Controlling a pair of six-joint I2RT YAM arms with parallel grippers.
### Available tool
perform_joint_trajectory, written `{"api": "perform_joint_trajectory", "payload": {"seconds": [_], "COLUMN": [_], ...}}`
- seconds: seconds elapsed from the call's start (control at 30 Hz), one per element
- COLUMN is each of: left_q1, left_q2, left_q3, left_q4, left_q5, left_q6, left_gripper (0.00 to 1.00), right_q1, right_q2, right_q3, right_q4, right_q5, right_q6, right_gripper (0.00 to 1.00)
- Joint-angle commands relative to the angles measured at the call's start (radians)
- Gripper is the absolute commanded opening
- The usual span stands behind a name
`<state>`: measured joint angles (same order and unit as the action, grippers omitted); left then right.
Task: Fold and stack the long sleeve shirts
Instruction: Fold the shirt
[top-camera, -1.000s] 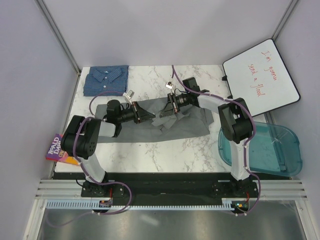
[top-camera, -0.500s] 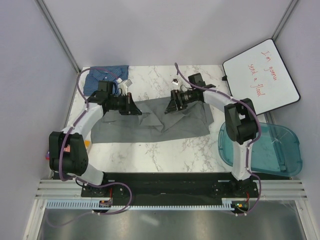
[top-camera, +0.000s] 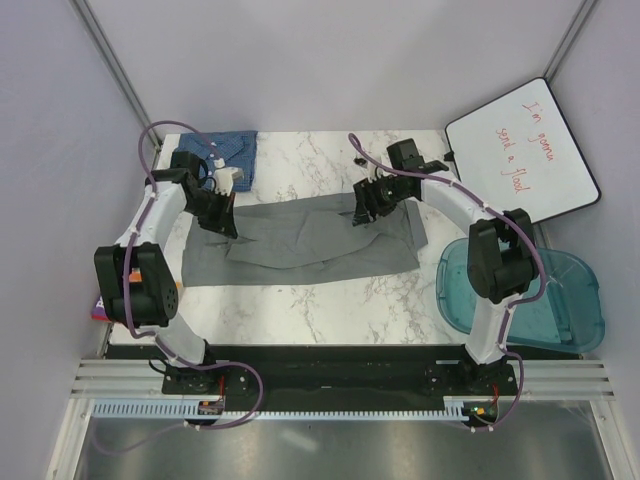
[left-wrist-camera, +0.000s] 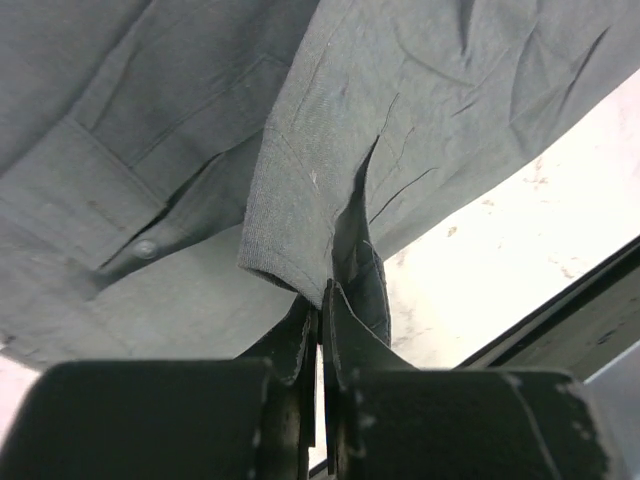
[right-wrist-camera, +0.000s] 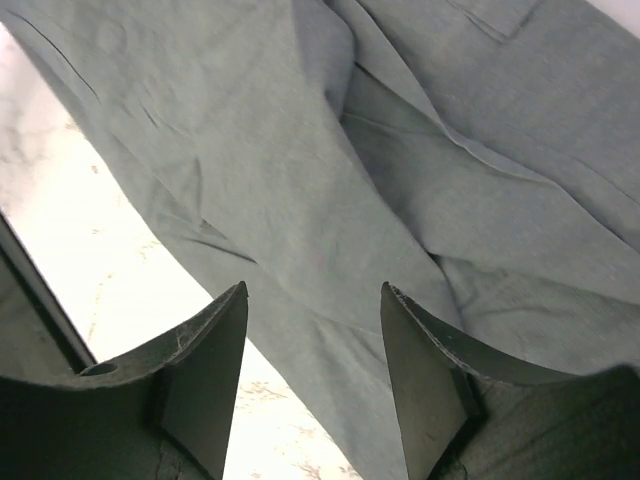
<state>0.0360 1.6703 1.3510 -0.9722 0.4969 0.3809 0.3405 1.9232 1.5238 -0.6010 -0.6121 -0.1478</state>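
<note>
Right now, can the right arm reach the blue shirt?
Probably not. The blue shirt lies in the far-left corner, across the table from the open right hand, and the left hand, shut on the grey shirt, sits close beside it.

You are looking at a white marble table (top-camera: 320, 312) that is filling the middle of the top view. A whiteboard (top-camera: 522, 152) with red handwriting is lying just off its far right corner, and a translucent teal tub (top-camera: 545, 300) is sitting beside its right edge. A colourful book (top-camera: 97, 308) is peeking out at the near left edge, mostly hidden.
</note>
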Motion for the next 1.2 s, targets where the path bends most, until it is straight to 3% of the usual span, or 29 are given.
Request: {"api": "perform_joint_trajectory", "payload": {"seconds": [0.0,0.37,0.77,0.87,0.93,1.0,1.17], "left_q1": [0.007,0.027,0.096,0.102,0.107,0.122,0.137], "left_q2": [-0.007,-0.041,-0.037,-0.023,-0.011,0.003,-0.075], "left_q3": [0.066,0.014,-0.148,-0.190,-0.197,-0.196,-0.190], "left_q4": [-0.063,-0.025,0.130,0.188,0.205,0.210,0.210], "left_q5": [-0.044,-0.067,-0.133,-0.155,-0.167,-0.153,0.004], "left_q6": [0.196,0.260,0.243,0.217,0.205,0.196,0.228], "left_gripper": [0.02,0.02,0.03,0.10,0.27,0.37,0.44], "right_q1": [0.002,0.002,0.002,0.002,0.002,0.002,0.000], "right_q2": [-0.049,-0.049,-0.081,-0.084,-0.087,-0.101,-0.160], "right_q3": [-0.030,-0.106,-0.238,-0.263,-0.258,-0.246,-0.180], "right_q4": [-0.025,-0.014,0.006,-0.002,-0.029,-0.055,-0.106], "right_q5": [0.098,0.185,0.314,0.321,0.299,0.278,0.139], "right_q6": [-0.052,-0.094,-0.142,-0.151,-0.159,-0.160,-0.159], "right_gripper": [0.61,0.51,0.26,0.24,0.23,0.24,0.30]}}
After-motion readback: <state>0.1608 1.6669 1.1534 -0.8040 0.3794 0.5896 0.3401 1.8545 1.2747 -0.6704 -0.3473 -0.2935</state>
